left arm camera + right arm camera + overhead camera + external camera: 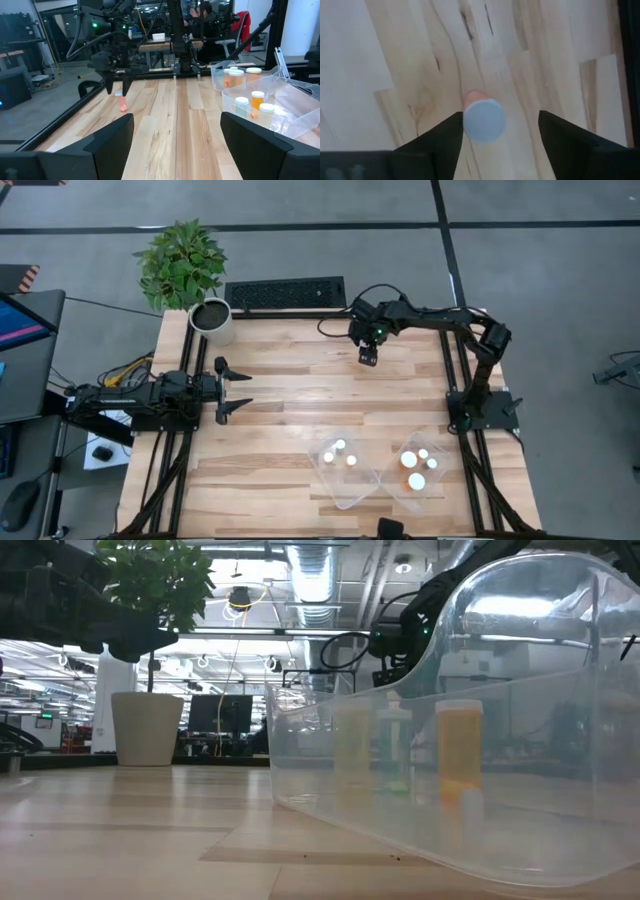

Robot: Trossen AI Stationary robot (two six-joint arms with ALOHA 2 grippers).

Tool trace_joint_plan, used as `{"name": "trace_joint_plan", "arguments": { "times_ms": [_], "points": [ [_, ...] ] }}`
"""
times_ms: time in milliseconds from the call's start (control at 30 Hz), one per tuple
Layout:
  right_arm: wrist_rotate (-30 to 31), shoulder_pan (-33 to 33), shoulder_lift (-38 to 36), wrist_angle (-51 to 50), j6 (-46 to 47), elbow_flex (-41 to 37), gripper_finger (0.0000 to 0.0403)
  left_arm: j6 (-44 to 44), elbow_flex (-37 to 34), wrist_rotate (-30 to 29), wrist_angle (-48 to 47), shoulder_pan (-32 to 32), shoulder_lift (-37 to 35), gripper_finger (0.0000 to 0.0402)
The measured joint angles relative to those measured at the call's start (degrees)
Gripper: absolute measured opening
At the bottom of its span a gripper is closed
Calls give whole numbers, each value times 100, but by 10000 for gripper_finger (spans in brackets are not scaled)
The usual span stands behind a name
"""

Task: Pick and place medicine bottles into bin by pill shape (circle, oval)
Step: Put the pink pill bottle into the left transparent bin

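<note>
Medicine bottle [483, 120] stands upright between the open right pincer [500, 131] fingers.

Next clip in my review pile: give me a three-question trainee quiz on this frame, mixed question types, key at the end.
1. True or false: the right claw is shut on the lone bottle.
2. Which arm hangs above that bottle? A) left B) right
3. Fill in: seen from above, the left bin holds ___ white caps.

Key
1. False: the fingers stand open either side of the cap, touching nothing.
2. B; the left claw waits open near the table's left edge.
3. Three; the right bin holds four.
</note>
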Motion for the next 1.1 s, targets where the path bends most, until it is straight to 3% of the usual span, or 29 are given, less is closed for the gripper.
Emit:
{"name": "trace_joint_plan", "arguments": {
  "times_ms": [567, 900, 1100],
  "points": [
    [30, 163, -83, -98, 8, 2, 107, 0, 0, -2, 0, 0, 0, 293],
    [48, 751, -1124, -406, 677, 2, 107, 0, 0, 0, 0, 0, 0, 293],
    [46, 1927, -2059, -685, 1488, 4, 108, 0, 0, 0, 0, 0, 0, 293]
  ]
}}
